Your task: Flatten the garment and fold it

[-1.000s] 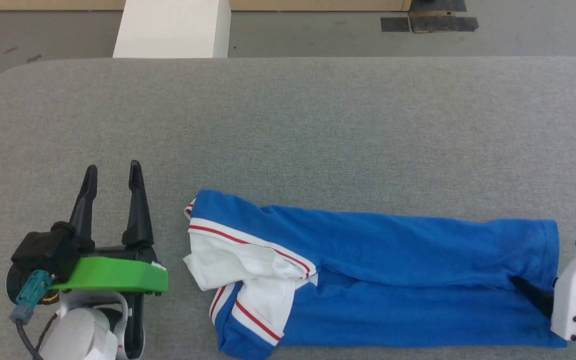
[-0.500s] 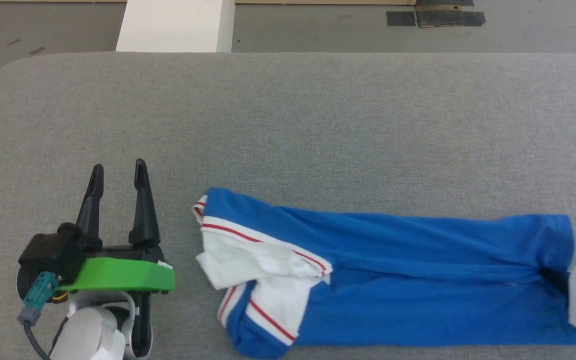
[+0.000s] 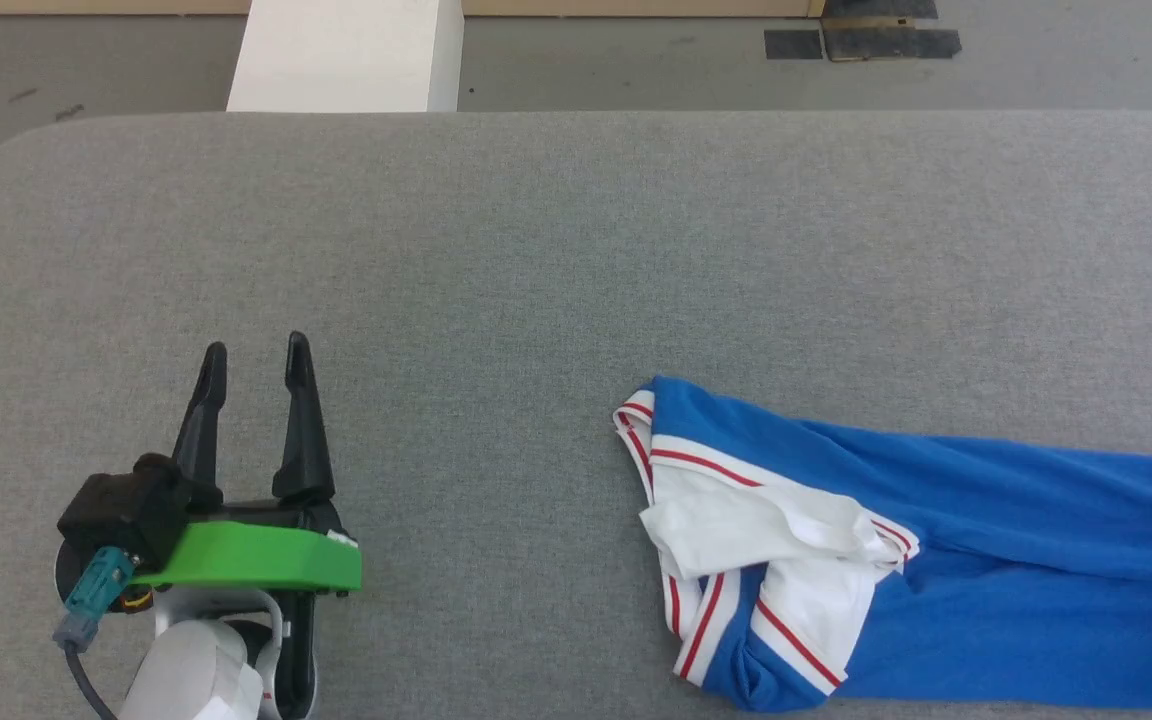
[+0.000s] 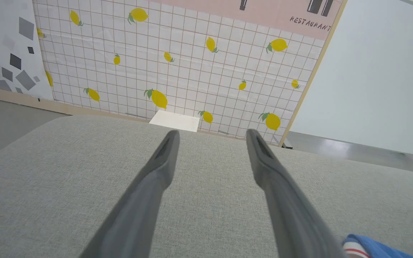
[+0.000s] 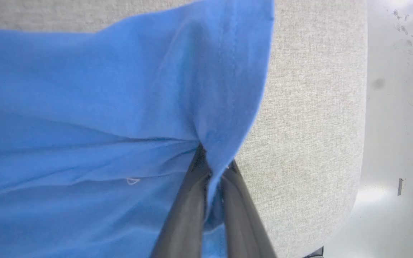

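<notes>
**Garment pulled toward the right**

You see the garment (image 3: 936, 560) slid across the table (image 3: 536, 250) toward the robot's right. Its striped collar end, near the left gripper (image 3: 256, 345) a second ago, now lies well apart from it, and its far end runs past the head view's right edge. The right gripper (image 5: 215, 157), spread a second ago, now pinches the blue hem.

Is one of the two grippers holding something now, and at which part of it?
The right gripper is shut on the garment, its fingers pinching the stitched blue edge. The left gripper is open and holds nothing.
</notes>
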### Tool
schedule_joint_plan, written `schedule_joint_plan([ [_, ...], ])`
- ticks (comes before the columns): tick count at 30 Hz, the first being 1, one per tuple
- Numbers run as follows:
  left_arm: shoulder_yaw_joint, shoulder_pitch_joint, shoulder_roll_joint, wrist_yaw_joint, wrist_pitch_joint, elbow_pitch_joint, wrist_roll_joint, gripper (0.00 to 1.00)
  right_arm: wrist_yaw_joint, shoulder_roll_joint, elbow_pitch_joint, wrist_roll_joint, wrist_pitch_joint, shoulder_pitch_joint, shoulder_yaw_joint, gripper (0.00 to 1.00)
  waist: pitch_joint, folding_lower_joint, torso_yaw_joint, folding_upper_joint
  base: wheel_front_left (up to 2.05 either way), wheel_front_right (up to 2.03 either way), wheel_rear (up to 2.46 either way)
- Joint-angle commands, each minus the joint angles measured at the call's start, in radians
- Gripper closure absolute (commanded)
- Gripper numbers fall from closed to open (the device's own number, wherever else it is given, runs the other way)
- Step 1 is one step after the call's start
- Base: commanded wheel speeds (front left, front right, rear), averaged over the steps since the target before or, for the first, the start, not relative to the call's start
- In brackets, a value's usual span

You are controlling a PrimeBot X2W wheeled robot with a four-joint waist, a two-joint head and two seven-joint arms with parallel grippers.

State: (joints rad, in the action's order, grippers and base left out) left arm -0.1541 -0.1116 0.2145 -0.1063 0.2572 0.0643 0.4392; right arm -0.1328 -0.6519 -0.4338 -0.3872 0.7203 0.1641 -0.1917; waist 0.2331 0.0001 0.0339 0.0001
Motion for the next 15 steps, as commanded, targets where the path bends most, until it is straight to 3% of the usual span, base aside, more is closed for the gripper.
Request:
schedule_joint_plan([
  [1, 0.004, 0.009, -0.006, 0.008, 0.004, -0.008, -0.014, 0.00, 0.002, -0.004, 0.013, 0.008, 0.014, 0.011, 0.005, 1.00, -0.015, -0.0001, -0.001, -0.0001, 0.00, 0.00, 0.00],
  [4, 0.008, 0.019, -0.011, 0.015, 0.004, -0.017, -0.014, 0.00, 0.002, -0.019, 0.091, -0.015, 0.084, -0.017, 0.037, 1.00, -0.034, -0.0001, -0.003, -0.0001, 0.00, 0.00, 0.00],
  [10, 0.023, 0.044, -0.012, 0.022, 0.004, -0.015, -0.019, 0.00, 0.002, -0.042, 0.405, -0.165, 0.267, -0.122, 0.091, 1.00, -0.065, -0.0001, -0.008, -0.0001, 0.00, 0.00, 0.00],
  [14, 0.034, 0.064, -0.016, 0.026, 0.005, -0.007, -0.020, 0.00, 0.002, 0.000, 0.606, -0.259, 0.352, -0.165, 0.102, 1.00, -0.075, -0.0001, -0.008, -0.0001, 0.00, 0.00, 0.00],
  [15, 0.034, 0.073, -0.022, 0.034, 0.005, -0.010, -0.021, 0.00, 0.002, 0.055, 0.699, -0.287, 0.361, -0.156, 0.147, 1.00, -0.075, -0.0001, -0.004, -0.0001, 0.00, 0.00, 0.00],
])
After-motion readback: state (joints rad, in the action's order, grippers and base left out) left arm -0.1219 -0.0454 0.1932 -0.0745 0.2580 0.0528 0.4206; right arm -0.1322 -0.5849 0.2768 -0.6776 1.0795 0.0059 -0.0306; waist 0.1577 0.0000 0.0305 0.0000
